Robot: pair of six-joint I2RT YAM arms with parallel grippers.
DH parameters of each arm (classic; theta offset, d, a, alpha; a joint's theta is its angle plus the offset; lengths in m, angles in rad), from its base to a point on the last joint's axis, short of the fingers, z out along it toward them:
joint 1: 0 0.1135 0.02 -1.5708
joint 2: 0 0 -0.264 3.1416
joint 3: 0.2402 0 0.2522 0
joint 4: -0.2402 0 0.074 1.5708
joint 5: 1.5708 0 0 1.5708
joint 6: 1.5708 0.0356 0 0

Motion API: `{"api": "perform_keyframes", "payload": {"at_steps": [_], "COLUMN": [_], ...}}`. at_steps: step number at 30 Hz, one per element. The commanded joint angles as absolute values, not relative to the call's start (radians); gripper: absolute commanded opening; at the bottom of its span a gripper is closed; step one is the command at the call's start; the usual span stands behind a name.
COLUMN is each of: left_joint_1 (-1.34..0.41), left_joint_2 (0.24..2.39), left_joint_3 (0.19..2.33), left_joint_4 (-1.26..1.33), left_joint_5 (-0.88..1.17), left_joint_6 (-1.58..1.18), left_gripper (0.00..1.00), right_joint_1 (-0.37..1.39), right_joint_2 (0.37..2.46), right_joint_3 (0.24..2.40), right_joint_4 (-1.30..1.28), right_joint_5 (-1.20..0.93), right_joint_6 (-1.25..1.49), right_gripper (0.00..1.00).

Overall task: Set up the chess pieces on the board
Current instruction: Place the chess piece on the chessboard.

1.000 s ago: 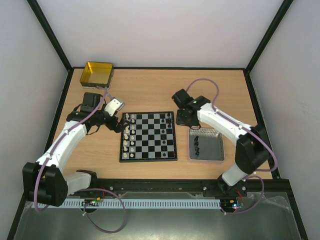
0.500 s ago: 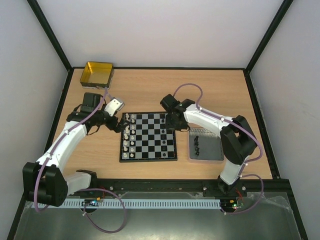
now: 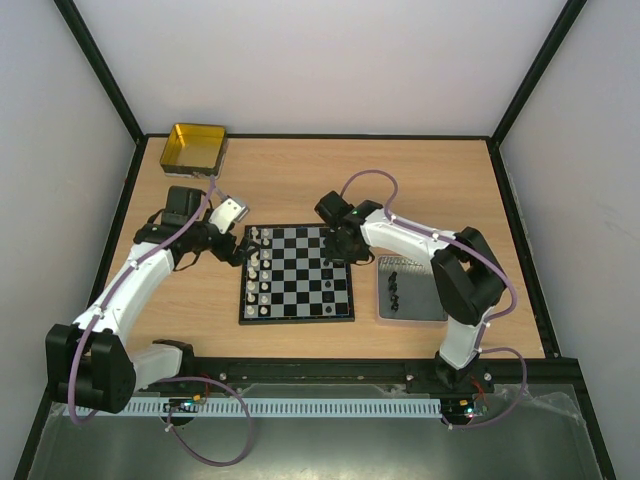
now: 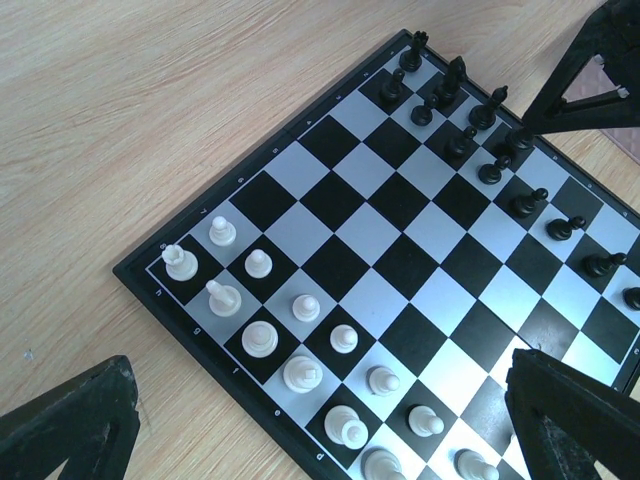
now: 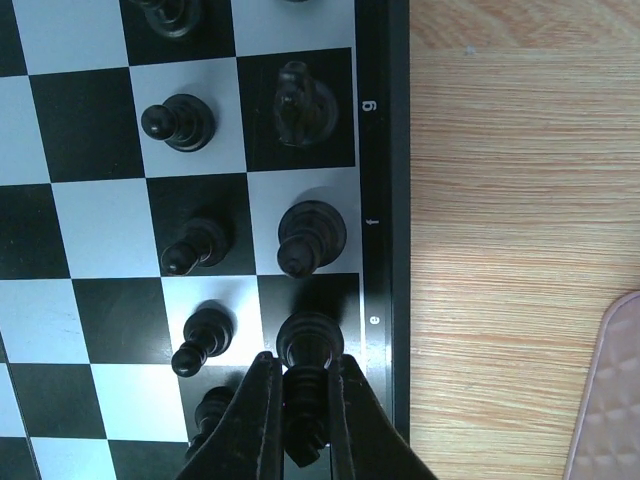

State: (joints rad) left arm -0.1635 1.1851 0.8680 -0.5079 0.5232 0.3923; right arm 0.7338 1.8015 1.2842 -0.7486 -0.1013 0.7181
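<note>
Looking through the right wrist camera, I see the right gripper (image 5: 302, 372) clenched on the upper part of one black piece (image 5: 308, 340). That piece sits over the square marked "e" in the outermost row along the right side of the board (image 3: 298, 275). I can't tell whether its base is resting on the square or hanging just above it.

The left gripper (image 4: 320, 365) hovers at the board's left edge with its fingers spread wide and holding nothing. The white pieces (image 4: 260, 340) stand in two rows below it.

My main worry is crowding. A taller black piece (image 5: 312, 238) stands on the next square, and a pawn (image 5: 205, 335) is just beside the left finger (image 5: 262, 400). If the fingers open wide or lift at a slant, one of them could clip the pawn or the neighbour and knock over part of the row.

Letting go before the base is flat on the square could make the piece topple or roll off the right border, which is close. It looks roughly centred across its square, though it may still end up crooked.

More black pieces (image 3: 394, 291) wait in the grey tray (image 3: 430, 300) to the right of the board, so the setup isn't finished. Any knock here would cost me extra trips.
</note>
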Motion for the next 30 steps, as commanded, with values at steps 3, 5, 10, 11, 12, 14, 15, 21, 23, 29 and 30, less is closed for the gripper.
{"api": "perform_keyframes", "payload": {"at_steps": [3,5,10,11,12,14,15,21,23,29,30], "left_joint_1": [-0.169,-0.168,-0.168,-0.169,-0.169,-0.168,-0.169,-0.169,-0.168,-0.169,-0.169], "left_joint_2": [1.166,1.165,1.162,1.161,1.162,1.163,1.162,1.161,1.161,1.168,1.170], "left_joint_3": [0.859,0.859,0.855,0.856,0.854,0.855,0.854,0.854,0.855,0.852,0.853], "left_joint_4": [-0.512,-0.513,-0.513,-0.512,-0.511,-0.512,-0.512,-0.512,-0.512,-0.508,-0.508], "left_joint_5": [0.541,0.543,0.544,0.544,0.543,0.542,0.543,0.543,0.543,0.539,0.537], "left_joint_6": [0.400,0.402,0.405,0.405,0.405,0.405,0.406,0.405,0.405,0.403,0.404], "left_gripper": [0.99,0.99,0.99,0.99,0.99,0.99,0.99,0.99,0.99,0.99,0.99], "right_joint_1": [0.747,0.748,0.749,0.748,0.748,0.748,0.748,0.749,0.748,0.749,0.749], "right_joint_2": [1.819,1.822,1.822,1.823,1.824,1.825,1.824,1.823,1.821,1.793,1.783], "right_joint_3": [1.297,1.297,1.297,1.297,1.299,1.299,1.298,1.292,1.293,1.309,1.313], "right_joint_4": [-0.736,-0.737,-0.740,-0.740,-0.739,-0.739,-0.739,-0.724,-0.723,-0.743,-0.748], "right_joint_5": [-0.101,-0.100,-0.094,-0.093,-0.092,-0.093,-0.094,-0.104,-0.103,-0.070,-0.060], "right_joint_6": [0.730,0.732,0.733,0.734,0.733,0.733,0.733,0.737,0.738,0.749,0.751], "right_gripper": [0.05,0.07,0.14,0.15,0.16,0.17,0.17,0.18,0.22,0.42,0.42]}}
